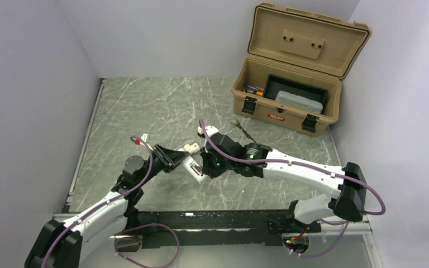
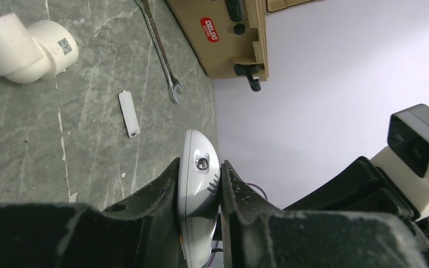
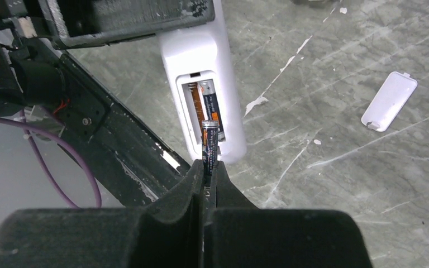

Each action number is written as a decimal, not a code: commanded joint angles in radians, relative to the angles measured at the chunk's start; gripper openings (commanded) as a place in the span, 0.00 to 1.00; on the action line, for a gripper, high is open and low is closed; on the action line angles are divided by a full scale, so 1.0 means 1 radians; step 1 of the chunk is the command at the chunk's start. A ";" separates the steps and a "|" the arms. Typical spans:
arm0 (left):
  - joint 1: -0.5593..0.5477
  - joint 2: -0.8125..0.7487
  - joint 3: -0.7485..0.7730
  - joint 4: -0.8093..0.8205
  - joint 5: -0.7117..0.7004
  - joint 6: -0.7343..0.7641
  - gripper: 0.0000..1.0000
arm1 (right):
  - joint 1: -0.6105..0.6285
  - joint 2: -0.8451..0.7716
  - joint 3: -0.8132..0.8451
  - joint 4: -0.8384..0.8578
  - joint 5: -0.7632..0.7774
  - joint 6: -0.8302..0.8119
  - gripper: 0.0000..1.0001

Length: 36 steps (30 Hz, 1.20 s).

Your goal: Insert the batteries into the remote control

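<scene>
From the top camera, I saw the left gripper point(image 1: 180, 161) clamped on the small flat white plastic remote control point(image 1: 191, 166), with the right gripper point(image 1: 203, 169) meeting it from the opposite side. The left wrist view confirmed that grip: both fingers pinched the remote control's front and back faces, its rounded end poking out past their tips. The loose white plastic battery cover point(image 2: 128, 113) lay on the table well beyond them. In the right wrist view the fingers were squeezed onto one slim dark cylindrical battery point(image 3: 210, 142), which stood straight out from the tips, its free end over the open bay. The other battery point(image 3: 209, 106) already lay seated just ahead. I judged the job was to tip the held one flat, line it up with the vacant slot alongside, press it home against the contact, and only then part the fingers. I could not read the polarity marks.
</scene>
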State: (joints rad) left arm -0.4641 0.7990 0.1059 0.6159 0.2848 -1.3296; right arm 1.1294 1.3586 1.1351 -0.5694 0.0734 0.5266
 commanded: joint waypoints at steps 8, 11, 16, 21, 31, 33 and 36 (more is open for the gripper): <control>-0.030 0.055 0.022 0.134 -0.021 -0.038 0.00 | 0.014 0.035 0.062 0.010 -0.024 0.003 0.00; -0.033 0.046 0.020 0.130 -0.028 -0.040 0.00 | 0.021 0.052 0.060 0.013 -0.027 0.009 0.00; -0.033 0.030 0.018 0.125 -0.027 -0.039 0.00 | 0.027 0.085 0.072 0.007 -0.023 0.018 0.00; -0.033 0.023 0.005 0.143 -0.028 -0.043 0.00 | 0.028 0.108 0.088 0.005 -0.015 0.019 0.00; -0.034 0.059 -0.017 0.276 0.016 -0.062 0.00 | 0.029 0.134 0.114 0.003 0.001 -0.021 0.00; -0.034 0.078 -0.020 0.325 0.039 -0.068 0.00 | 0.029 0.136 0.120 0.003 -0.001 -0.037 0.00; -0.034 0.118 -0.020 0.385 0.063 -0.083 0.00 | 0.028 0.145 0.128 -0.001 0.000 -0.054 0.00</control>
State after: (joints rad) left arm -0.4923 0.8875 0.0784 0.7792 0.2787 -1.3560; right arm 1.1511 1.4864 1.2160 -0.5831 0.0700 0.5026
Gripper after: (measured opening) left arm 0.292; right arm 0.031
